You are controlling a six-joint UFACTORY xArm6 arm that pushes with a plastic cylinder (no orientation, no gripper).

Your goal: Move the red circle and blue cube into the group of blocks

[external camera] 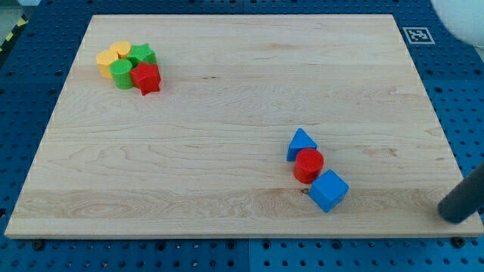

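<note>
My tip (456,217) sits at the table's (242,98) lower right edge, well right of the touching blue cube (329,190) and red circle (308,165); there is no claw to judge.

Rod (463,198) cut off by view's right edge, just right of wooden board (227,113) lower corner; my tip visible, well right of the blocks. White object (460,17) above board's top-right corner cropped, blurred, unidentifiable. Yellow blocks (112,57) in top-left cluster: shapes unclear, partly overlapped.
</note>
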